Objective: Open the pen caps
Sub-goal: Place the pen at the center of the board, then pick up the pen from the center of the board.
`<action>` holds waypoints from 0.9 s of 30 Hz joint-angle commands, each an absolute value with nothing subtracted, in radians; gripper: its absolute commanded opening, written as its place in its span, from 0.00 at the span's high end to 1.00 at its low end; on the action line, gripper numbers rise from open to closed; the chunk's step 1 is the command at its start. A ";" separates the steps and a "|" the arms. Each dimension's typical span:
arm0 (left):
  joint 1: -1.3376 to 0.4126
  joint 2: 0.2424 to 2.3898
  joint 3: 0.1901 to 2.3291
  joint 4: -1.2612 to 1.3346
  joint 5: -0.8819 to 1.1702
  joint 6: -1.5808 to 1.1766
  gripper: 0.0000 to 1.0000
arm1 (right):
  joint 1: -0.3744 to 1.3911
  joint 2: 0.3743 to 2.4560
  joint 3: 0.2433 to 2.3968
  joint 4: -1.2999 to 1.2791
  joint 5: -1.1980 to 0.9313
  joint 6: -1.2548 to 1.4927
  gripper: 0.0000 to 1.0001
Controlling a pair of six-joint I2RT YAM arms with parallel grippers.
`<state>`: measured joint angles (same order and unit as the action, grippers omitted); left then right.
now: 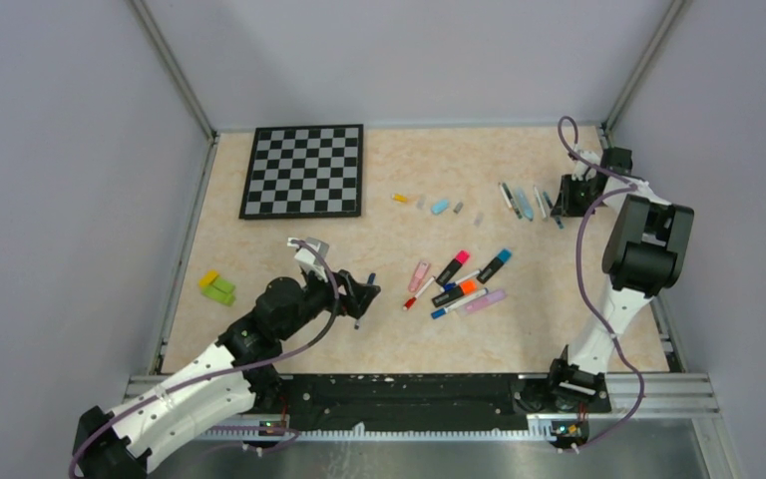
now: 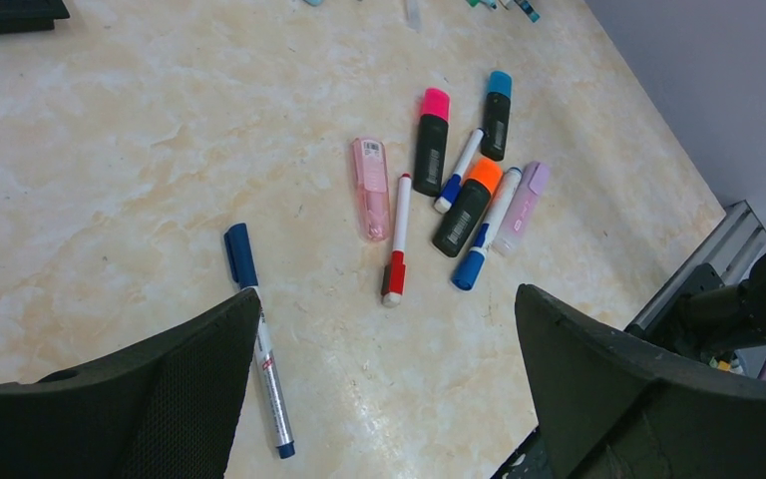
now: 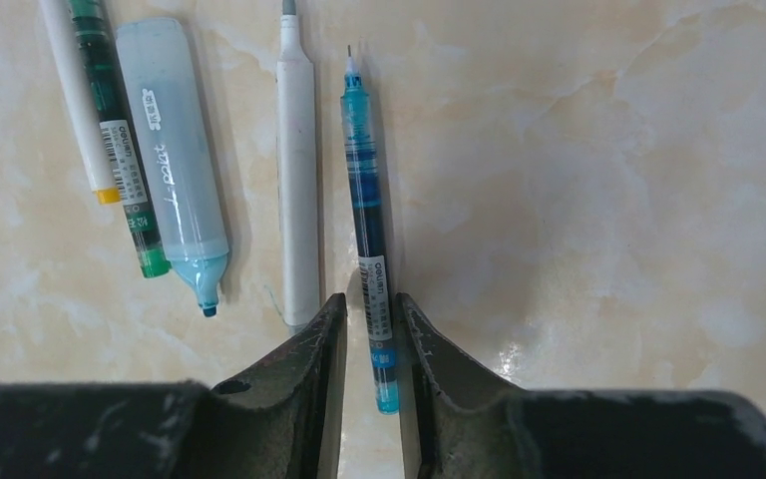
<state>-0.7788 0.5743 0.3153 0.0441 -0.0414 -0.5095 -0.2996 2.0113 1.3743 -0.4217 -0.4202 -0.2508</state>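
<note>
My right gripper (image 3: 371,299) hangs low over the table's far right, its jaws slightly apart around the rear end of a thin blue pen (image 3: 364,180). The pen lies flat with its tip bare, and a gap shows beside it. Uncapped pens and a light blue highlighter (image 3: 175,150) lie to its left. Several loose pen caps (image 1: 440,206) lie in a row at mid-table. My left gripper (image 2: 387,294) is wide open above the table. A pen with a dark blue cap (image 2: 240,254) lies by its left finger. Capped markers and pens (image 2: 469,200) lie clustered beyond.
A checkered board (image 1: 304,170) lies at the back left. A yellow-green block (image 1: 216,287) sits near the left edge. The metal rail (image 1: 658,389) runs along the near edge, and grey walls close in the table on three sides.
</note>
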 commanded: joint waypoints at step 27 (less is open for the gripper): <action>-0.775 0.730 0.402 0.005 -0.009 -0.555 0.01 | -0.307 1.562 1.124 -0.315 -0.582 -0.257 0.72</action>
<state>-0.7788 0.7063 0.3492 -0.0059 -0.0154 -0.5484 -0.2996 1.6371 1.1442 -0.3370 -0.5182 -0.2432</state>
